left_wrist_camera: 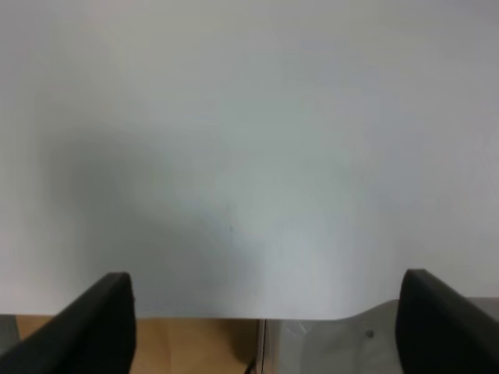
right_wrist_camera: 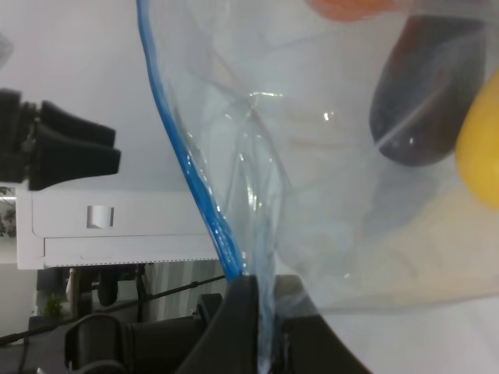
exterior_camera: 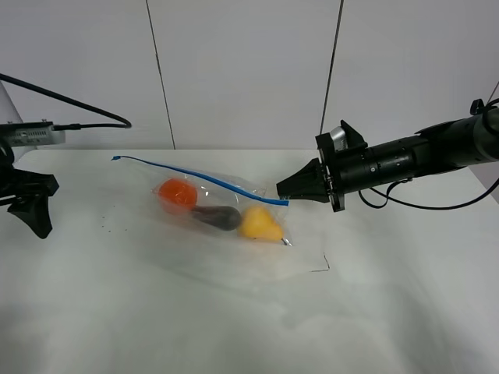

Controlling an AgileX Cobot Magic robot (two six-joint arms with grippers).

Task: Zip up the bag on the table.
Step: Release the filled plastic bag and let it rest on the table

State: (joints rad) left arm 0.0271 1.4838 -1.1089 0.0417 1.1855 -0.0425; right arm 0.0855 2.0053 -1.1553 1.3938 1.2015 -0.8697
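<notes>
The clear crinkly bag [exterior_camera: 234, 234] lies on the white table [exterior_camera: 156, 312] with an orange [exterior_camera: 178, 192], a dark eggplant [exterior_camera: 218, 217] and a yellow pear [exterior_camera: 260, 224] inside. Its blue zip strip [exterior_camera: 203, 178] runs from the far left end to my right gripper [exterior_camera: 284, 194], which is shut on the strip's right end. In the right wrist view the strip [right_wrist_camera: 187, 164] runs into the closed fingers [right_wrist_camera: 242, 312]. My left gripper [exterior_camera: 35, 214] hangs at the table's left edge, away from the bag; its wrist view shows the fingertips [left_wrist_camera: 101, 319] wide apart over bare table.
A small dark mark [exterior_camera: 321, 265] lies on the table right of the bag. A black cable [exterior_camera: 78, 105] loops above the left arm. A panelled wall [exterior_camera: 249, 70] stands behind the table.
</notes>
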